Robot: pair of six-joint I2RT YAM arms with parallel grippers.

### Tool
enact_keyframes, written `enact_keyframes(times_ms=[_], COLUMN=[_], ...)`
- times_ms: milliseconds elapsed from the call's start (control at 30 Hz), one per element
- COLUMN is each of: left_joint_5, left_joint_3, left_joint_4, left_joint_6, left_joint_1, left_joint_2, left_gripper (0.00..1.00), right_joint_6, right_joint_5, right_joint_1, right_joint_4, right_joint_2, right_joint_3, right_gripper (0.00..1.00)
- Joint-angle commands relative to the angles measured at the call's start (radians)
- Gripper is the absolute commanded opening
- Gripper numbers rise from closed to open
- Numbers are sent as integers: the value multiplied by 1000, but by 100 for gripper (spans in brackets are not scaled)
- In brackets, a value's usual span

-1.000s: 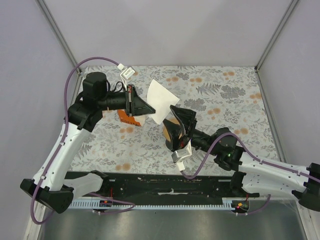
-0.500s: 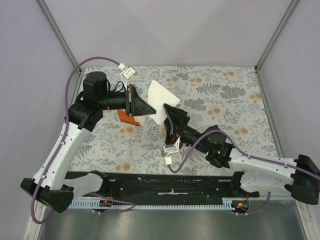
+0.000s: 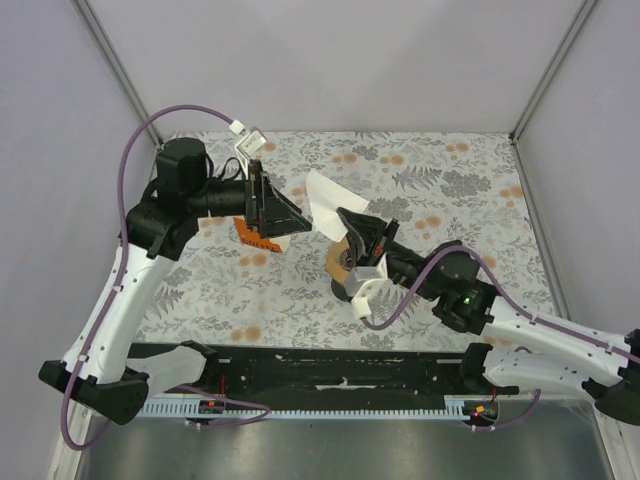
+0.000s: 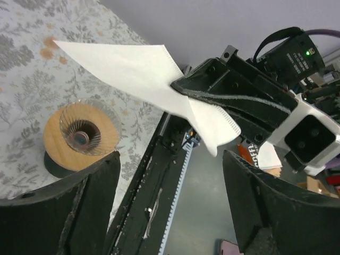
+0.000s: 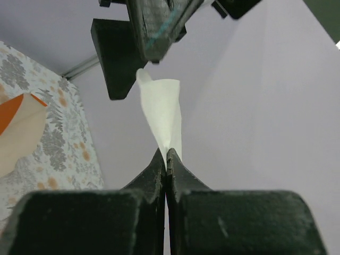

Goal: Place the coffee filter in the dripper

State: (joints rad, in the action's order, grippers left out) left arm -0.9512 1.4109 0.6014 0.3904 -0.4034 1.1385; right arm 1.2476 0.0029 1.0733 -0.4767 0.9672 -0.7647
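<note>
From above, the right gripper [image 3: 348, 222] holds the thin white paper coffee filter [image 3: 322, 198] up in the air over the flowery cloth counter [image 3: 450, 190]. The small round dripper with the tan-orange rim [image 3: 341, 264] sits on the counter right under that gripper and is partly hidden by it. The left gripper [image 3: 298, 221] points at the filter from the other side, with the orange and white pack [image 3: 255, 236] under it. I think the filter is held high so it can be opened before it goes down. In the left wrist view, the left jaws are spread wide with nothing in them. The right jaws pinch the filter near one end, so the wide part sticks out flat. The dripper [image 4: 79, 135] is below and off to one side with nothing in it, so the job is not done yet. In the right wrist view, the right jaws are squeezed tight on the paper, which curls up like a cone. Its top edge is just beside a left finger, maybe so that finger can help pull the paper open, but that is a guess
</note>
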Motion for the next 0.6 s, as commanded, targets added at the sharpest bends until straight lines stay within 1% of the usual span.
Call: enact_keyframes(times_ms=[0,67,167,200,267,367,467,567], left_joint_5=[58,89,82,78,100,120,115,134], left_joint_3=[190,255,284,287,296,312,307,310], left_joint_4=[141,198,254,283,342,446,488,494], left_joint_6=[-299,-463,-732,-839,-965,-1068,-1091,-1091], left_joint_1=[9,9,9,9,5,-2,-17,-29], left_joint_2=[-17,-34,-91,-108,-126,-117,-112,-111], left_gripper=[85,86,86,84,79,74,72,70], right_joint_6=[-350,-460,-608,-649,-730,-841,-937,-1008], right_joint_5=[-147,-265,-499,-576,-709,-851,-889,-952], right_joint_1=[-82,-139,-222,-246,-280,-306,-314,-319], right_joint_4=[300,413,565,608,671,771,826,829], right_joint_2=[-79,-87,-68,-53,-7,100,206,269], right_joint_3=[-120,-159,-246,-281,-350,-485,-594,-637], right_gripper=[0,0,0,0,0,0,0,0])
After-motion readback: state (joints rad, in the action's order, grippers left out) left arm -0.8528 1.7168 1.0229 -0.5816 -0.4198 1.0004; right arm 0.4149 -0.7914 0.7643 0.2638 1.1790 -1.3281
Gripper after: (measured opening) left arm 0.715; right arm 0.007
